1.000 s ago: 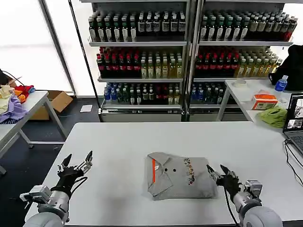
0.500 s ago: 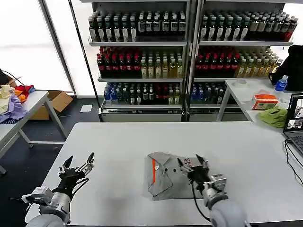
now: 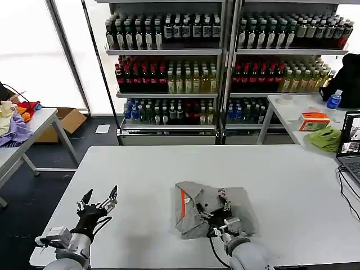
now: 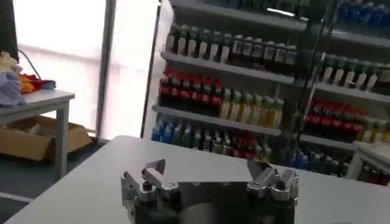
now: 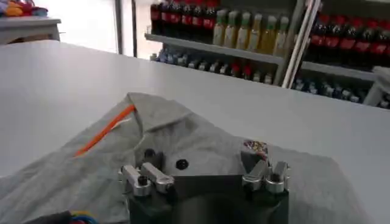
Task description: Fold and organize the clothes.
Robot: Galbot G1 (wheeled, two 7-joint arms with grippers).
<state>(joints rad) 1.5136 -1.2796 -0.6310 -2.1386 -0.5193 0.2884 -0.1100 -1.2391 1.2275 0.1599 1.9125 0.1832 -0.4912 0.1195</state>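
Note:
The clothes are one light grey shirt [image 3: 236,211] lying folded but rumpled on the white table [image 3: 281,169] at front centre. An orange collar strip [image 3: 182,202] runs along its left side, and a small multicolour print [image 3: 223,194] shows near its middle. My right gripper [image 3: 212,206] hovers open just over the middle of the shirt, with nothing between its fingers. The right wrist view shows the grey shirt [image 5: 183,137], its orange strip [image 5: 103,129] and its print [image 5: 256,147] beyond the right gripper [image 5: 201,161]. My left gripper [image 3: 100,201] [image 4: 207,167] is open above bare table at the front left.
Shelves of bottles [image 3: 225,56] stand behind the table. A side table at the right holds a lime-green cloth [image 3: 325,138], an orange box [image 3: 314,120] and a laptop [image 3: 351,143]. At the left, another table carries a garment heap [image 3: 14,121], and a cardboard box [image 3: 70,119] sits on the floor.
My right gripper moved left from the shirt's right edge to over its middle. The shirt's right side stayed as it was. My left gripper shifted slightly right.

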